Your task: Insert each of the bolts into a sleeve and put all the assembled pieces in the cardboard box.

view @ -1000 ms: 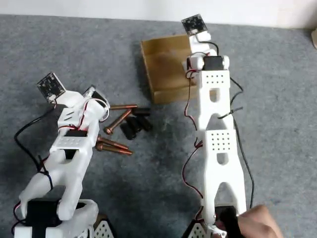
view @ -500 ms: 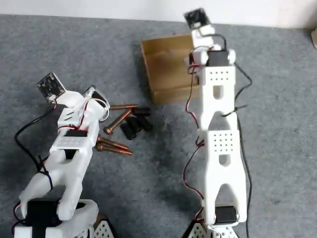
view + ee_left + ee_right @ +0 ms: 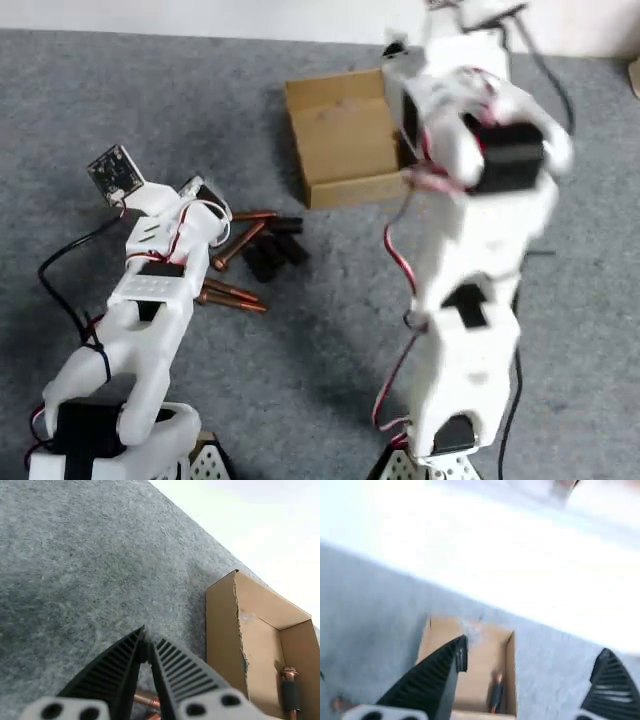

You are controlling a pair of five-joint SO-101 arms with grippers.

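lying on fuzzy grey felt (image 3: 320,340), copper bolts (image 3: 232,292) beside black cylindrical sleeves (image 3: 275,250).

You'll find no legible text, labels, numbers or signs on anything in these views.

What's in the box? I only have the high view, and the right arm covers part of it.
Observer: One bolt seated in a sleeve lies inside the box, beside a side wall.
Operator: Is that arm holding anything?
Observer: No. The right pincer is open and empty.
Operator: And the other side?
Observer: The left pincer is shut with nothing in it, low over the mat, with a loose bolt just beneath it.
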